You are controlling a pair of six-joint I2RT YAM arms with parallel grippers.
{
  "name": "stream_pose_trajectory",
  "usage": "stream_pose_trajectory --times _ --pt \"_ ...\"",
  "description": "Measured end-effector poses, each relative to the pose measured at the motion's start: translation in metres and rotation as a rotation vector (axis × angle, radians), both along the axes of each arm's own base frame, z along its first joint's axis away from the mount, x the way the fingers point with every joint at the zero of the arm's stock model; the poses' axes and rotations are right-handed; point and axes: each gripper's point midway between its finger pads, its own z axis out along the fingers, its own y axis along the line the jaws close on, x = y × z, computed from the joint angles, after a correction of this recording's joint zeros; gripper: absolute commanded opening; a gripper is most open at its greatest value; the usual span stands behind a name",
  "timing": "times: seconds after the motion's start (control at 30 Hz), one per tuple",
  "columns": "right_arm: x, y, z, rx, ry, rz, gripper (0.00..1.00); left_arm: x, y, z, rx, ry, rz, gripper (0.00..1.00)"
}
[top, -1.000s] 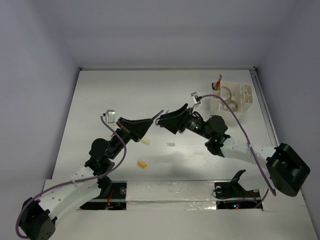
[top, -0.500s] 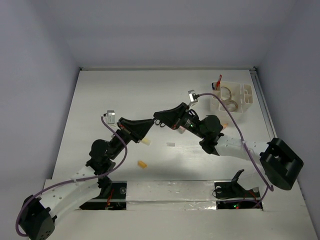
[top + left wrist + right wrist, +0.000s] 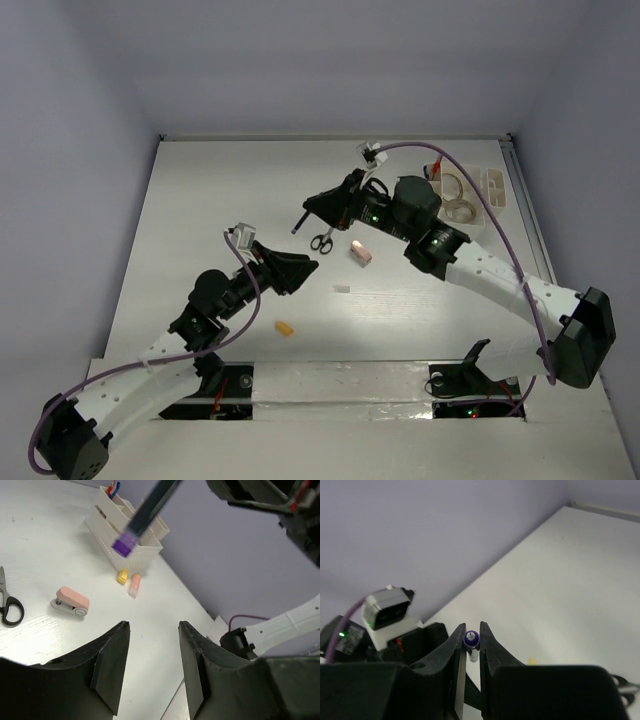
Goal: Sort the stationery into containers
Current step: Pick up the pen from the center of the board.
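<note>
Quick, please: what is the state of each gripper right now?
Left gripper: open, holding nothing.
Right gripper: closed on a dark pen with a purple end.

Scissors (image 3: 5,598) cut by the left wrist view's left edge, blurred pen (image 3: 145,513) running off its top edge, organiser (image 3: 500,200) contents at the table's far right corner indistinct.

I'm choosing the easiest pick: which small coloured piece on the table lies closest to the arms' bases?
The orange block, lying alone and well nearer the bases than the rest. The pink one sits farther out, beside the scissors.
</note>
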Motion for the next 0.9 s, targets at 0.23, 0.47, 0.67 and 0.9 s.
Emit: stream_pose_trajectory --times 0.23,0.47,0.67,0.9 --pt "-0.006 -0.011 -0.029 -0.237 0.043 0.100 0.00 -0.009 -0.004 0.005 0.072 -0.030 -0.060 0.40" --pt "-0.031 -0.019 -0.041 -0.324 0.080 0.261 0.00 -0.013 -0.007 0.001 0.104 -0.034 -0.090 0.41" --pt "-0.040 -0.023 -0.051 -0.370 0.099 0.305 0.00 -0.010 -0.010 -0.012 0.143 0.000 -0.098 0.49" --pt "-0.046 -0.019 -0.051 -0.350 0.112 0.368 0.00 -0.011 -0.014 -0.013 0.147 0.001 -0.122 0.50"
